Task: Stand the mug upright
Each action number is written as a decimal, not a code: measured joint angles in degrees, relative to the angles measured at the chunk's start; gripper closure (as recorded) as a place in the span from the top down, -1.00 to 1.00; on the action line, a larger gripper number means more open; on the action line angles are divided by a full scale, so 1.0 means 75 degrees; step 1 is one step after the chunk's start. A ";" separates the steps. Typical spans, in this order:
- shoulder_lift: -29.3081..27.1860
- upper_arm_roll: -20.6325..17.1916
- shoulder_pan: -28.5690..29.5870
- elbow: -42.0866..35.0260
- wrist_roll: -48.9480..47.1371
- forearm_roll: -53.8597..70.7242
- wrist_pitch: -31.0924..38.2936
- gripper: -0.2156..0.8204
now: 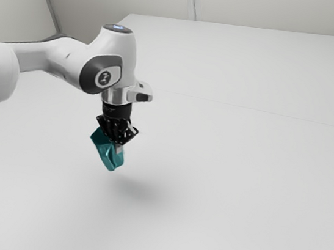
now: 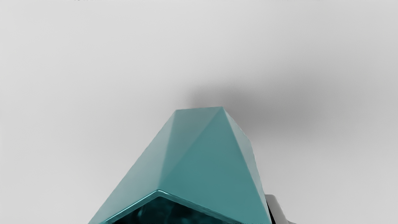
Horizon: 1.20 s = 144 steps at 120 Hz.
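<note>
While the gripper (image 1: 116, 143) is grasping the mug (image 1: 107, 152) above the table (image 1: 237, 196), the mug's long axis is slanting from its mouth (image 2: 168, 212), near the jaws, down toward the exterior view's right, a tilt that upright placement is presumably requiring to be levelled.

Teal faceted mug (image 2: 205, 161), tilted, in midair
</note>
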 joint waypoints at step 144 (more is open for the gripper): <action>0.0906 0.0116 0.0033 -0.0336 0.0020 -0.0026 0.1610 -0.93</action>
